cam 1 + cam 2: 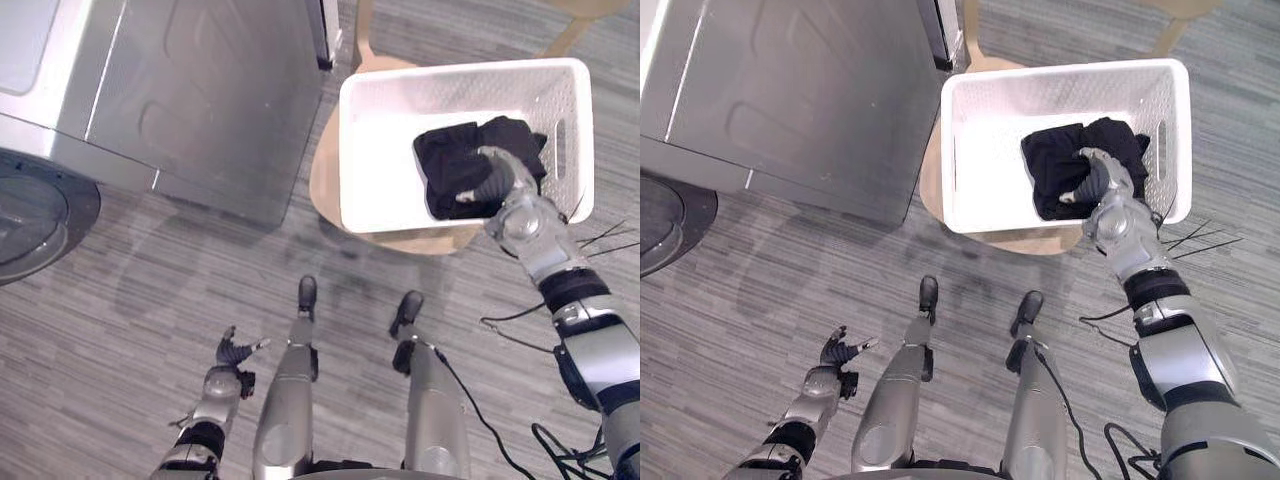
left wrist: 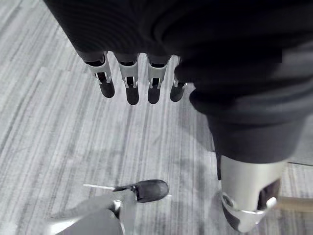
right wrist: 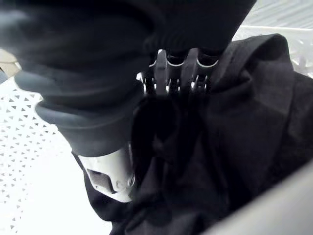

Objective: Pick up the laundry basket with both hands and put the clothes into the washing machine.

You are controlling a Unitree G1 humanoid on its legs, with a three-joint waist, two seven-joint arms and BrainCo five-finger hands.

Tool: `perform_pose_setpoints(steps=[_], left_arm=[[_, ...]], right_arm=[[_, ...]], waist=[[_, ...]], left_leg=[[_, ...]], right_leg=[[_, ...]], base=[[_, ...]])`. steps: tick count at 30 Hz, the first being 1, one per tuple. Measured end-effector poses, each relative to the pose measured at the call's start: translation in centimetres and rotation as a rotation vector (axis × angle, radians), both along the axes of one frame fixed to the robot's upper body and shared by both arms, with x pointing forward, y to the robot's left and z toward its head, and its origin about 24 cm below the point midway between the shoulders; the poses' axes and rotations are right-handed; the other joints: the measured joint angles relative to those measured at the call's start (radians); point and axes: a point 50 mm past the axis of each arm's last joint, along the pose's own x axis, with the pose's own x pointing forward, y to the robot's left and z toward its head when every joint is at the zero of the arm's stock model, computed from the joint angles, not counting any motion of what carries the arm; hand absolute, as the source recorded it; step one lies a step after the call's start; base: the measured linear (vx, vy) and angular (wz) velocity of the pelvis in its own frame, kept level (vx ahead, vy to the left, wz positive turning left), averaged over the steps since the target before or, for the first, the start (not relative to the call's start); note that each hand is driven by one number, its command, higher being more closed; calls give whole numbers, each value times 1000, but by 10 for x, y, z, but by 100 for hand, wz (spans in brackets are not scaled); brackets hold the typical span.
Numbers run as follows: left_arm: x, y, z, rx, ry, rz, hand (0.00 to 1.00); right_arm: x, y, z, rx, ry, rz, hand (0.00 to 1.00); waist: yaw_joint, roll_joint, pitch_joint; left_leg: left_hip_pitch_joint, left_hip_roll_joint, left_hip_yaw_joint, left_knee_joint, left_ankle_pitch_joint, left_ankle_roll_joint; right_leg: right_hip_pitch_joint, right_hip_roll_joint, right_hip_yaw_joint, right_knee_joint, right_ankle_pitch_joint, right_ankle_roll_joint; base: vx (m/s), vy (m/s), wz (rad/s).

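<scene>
Grey plank floor [image 1: 120, 300] lies under the left hand [image 1: 233, 352], which hangs low, fingers straight and apart, holding nothing. Farther out, the right hand [image 1: 495, 180] rests on the black clothes [image 1: 450, 160] inside the white laundry basket [image 1: 345, 150], likely after 1 garment, though whether it grips I cannot tell. The basket sits on a wooden chair [image 1: 322, 190] just beside the washing machine [image 1: 200, 90], probably to keep the carry short

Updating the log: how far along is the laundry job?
Nothing finished yet. The white basket sits on the wooden seat, black clothes inside. In hand: the right hand is on the clothes; the left hand hangs open, holding nothing. Left: moving the clothes into the washing machine.
</scene>
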Motion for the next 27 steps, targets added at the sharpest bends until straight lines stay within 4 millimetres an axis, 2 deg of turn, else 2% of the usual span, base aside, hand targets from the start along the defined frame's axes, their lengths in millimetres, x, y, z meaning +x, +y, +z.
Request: perform_pose_setpoints(steps=[3,5,7,10,15,17,20,21,27], left_arm=[[2,-9,1,-26,-17,-6,0],[2,-12,1,-49,-18,3,0],[-2,-14,-3,-56,0,6,0],[-3,-15,-3,-58,4,6,0],[-8,-11,-7,-53,21,13,0],[-16,-8,-11,-54,41,30,0],[-36,-1,-22,-46,112,55,0],[-45,2,-26,-43,136,69,0],[-85,9,-44,-41,257,103,0]], right_arm=[[-1,7,-1,42,-6,29,100],[-3,11,-12,87,11,33,100],[-8,26,-26,155,20,71,100],[-15,30,-39,257,27,77,100],[-31,24,-29,511,-117,69,100],[-37,25,-23,602,-190,77,100],[-49,28,-26,729,-242,88,100],[-54,31,-28,769,-258,102,100],[-80,49,-35,939,-325,178,100]], waist=[[0,0,0],[6,0,0],[5,0,0],[8,0,0],[3,-4,-5],[0,-8,-18],[-8,-22,-59],[-9,-29,-70],[-17,-56,-187]], left_leg=[[0,1,2,0,0,0],[2,1,2,-2,1,1],[25,0,1,-22,34,12],[74,-4,-7,-45,53,9],[158,-16,-35,-56,48,15],[174,-16,-43,-70,46,17],[195,-16,-41,-70,38,25],[216,-16,-39,-70,32,26],[281,-17,-13,-70,-1,29]], right_leg=[[-2,-1,-1,5,-2,-3],[-1,-1,-2,9,-2,-2],[8,-6,-2,27,-11,-5],[47,-7,-5,41,-21,-2],[156,-5,-3,6,-36,16],[177,1,-3,-19,-36,22],[221,13,1,-76,-17,41],[250,16,2,-98,-4,35],[360,37,15,-227,43,50]], base=[[-21,-53,0],[13,-53,3],[57,-48,7],[96,-61,15],[69,-39,15],[0,0,0],[35,-3,-3],[64,0,-7],[74,9,-11]])
